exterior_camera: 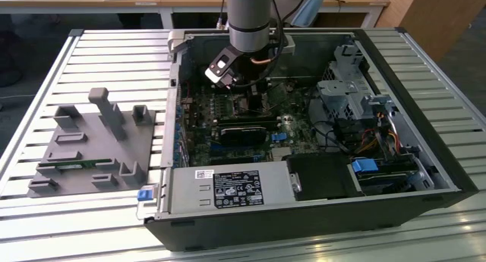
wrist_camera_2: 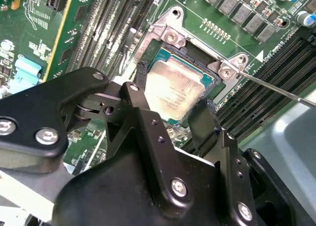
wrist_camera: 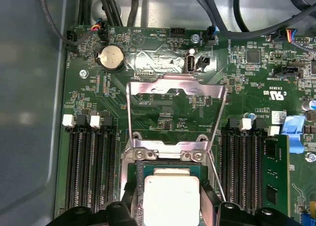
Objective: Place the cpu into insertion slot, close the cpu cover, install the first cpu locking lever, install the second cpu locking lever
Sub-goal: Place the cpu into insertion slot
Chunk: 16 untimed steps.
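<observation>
Black-fingered, the gripper (wrist_camera_2: 172, 95) is open over the cpu (wrist_camera_2: 174, 85), which is lying in the insertion slot (wrist_camera_2: 189, 52) of the green motherboard (wrist_camera: 247, 72). Just beyond, the cpu cover (wrist_camera: 148, 86) is swung up open, and a thin locking lever (wrist_camera_2: 276, 90) is raised free beside the memory slots (wrist_camera: 91, 171). Farther out, the open computer case (exterior_camera: 304, 228) is carried by the slatted bench (exterior_camera: 114, 51).

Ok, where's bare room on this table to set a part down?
Bare table slats lie behind and in front of the grey fixture, and on the exterior view's right of the computer case. It is crowded inside, around the gripper.
</observation>
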{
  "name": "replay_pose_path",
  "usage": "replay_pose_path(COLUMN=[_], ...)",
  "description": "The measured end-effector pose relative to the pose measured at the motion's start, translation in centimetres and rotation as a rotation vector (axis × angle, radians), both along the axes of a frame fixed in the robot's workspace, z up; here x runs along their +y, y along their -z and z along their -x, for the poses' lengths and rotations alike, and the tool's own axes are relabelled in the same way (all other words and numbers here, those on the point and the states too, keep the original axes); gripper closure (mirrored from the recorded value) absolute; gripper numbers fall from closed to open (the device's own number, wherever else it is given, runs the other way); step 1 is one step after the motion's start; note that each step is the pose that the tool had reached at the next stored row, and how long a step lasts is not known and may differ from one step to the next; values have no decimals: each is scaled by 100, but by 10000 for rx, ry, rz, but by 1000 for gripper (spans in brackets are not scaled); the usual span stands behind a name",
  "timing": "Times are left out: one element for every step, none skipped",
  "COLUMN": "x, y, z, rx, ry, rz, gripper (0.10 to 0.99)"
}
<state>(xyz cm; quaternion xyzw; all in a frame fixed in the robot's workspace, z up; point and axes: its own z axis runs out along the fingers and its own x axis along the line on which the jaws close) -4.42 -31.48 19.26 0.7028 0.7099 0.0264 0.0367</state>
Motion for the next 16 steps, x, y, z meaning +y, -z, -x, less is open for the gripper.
replay_pose_path(x=[6,8,9,9,10,10,10,10,10,10,10,10,10,10,10,10], y=[2,4,5,6,7,7,8,8,8,6,3,-5,-28,-35,-43,-53], z=[0,0,0,0,0,0,0,0,0,0,0,0,0,0,0,0], rx=[0,-1,0,0,0,1,1,1,0,0,0,0,1,0,1,1], ry=[0,-1,-1,-1,1,1,1,1,2,2,2,2,2,2,2,2], rz=[0,-2,0,0,0,0,0,0,0,-1,-1,0,0,-1,0,0], gripper=[475,475,475,475,475,475,475,475,475,475,475,475,475,475,475,475])
